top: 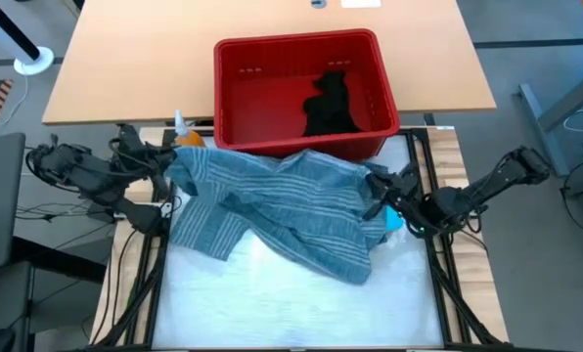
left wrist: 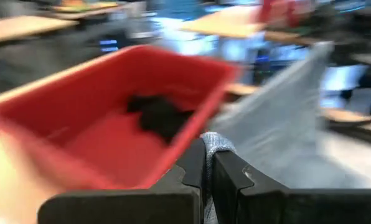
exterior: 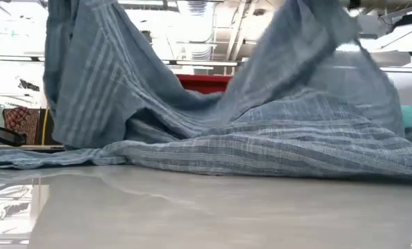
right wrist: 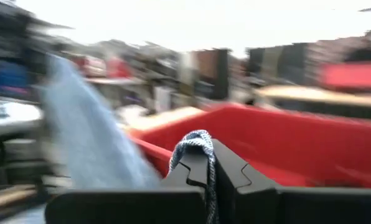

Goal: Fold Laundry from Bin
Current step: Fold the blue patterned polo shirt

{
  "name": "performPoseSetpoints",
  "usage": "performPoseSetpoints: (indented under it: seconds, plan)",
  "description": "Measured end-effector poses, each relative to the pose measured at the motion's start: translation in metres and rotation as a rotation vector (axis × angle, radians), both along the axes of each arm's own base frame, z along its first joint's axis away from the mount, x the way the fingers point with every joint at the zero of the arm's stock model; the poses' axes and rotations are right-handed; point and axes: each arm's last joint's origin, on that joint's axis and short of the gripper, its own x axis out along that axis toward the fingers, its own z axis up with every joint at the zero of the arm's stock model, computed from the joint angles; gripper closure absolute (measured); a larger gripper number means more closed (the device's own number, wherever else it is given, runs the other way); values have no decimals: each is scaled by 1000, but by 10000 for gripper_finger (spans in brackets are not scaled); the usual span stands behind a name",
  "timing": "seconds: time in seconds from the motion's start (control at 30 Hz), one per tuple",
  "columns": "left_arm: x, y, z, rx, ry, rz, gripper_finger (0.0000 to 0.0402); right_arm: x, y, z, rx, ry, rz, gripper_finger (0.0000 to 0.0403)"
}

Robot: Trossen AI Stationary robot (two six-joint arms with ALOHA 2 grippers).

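Across the near half of the tabletop, on its pale work surface, we note the blue-grey striped shirt spread loosely, held up at two edges and sagging to the surface in the middle, as the low view shows. Behind it, just touching its far edge, sits the red bin, with the black garment lying crumpled inside, toward its right wall. A bit of turquoise cloth peeks out at the shirt's right edge, beside the right arm.

Left pincer: fingers closed tight on a fold of the shirt, at the shirt's left side near the bin's left corner. Right pincer: likewise clamped on a bunched hem of the shirt, at its right side by the bin's right corner.

We judge the step in hand to be laying the shirt out flat, ahead of any fold. Next move, in our view: draw the two held edges apart and toward the near side to take out the slack, then lower evenly so the cloth lands without wrinkles or overlap on the bin.
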Motion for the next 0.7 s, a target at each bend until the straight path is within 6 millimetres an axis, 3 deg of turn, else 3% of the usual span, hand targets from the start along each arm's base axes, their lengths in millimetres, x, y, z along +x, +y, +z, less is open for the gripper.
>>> performPoseSetpoints:
  seconds: [0.23,0.37,0.53,0.7]
  plan:
    - [-5,-22,44,-53,-294,-893,401,-13,32,60,-222,-310,661,377]
    - [-10,-30,67,2,-555,-1235,401,-28,48,83,-349,-407,844,377]
    - [-9,-35,88,119,-813,-1335,401,-46,61,102,-515,-472,826,377]
    - [0,-37,90,138,-837,-1247,401,-53,62,111,-544,-459,746,377]
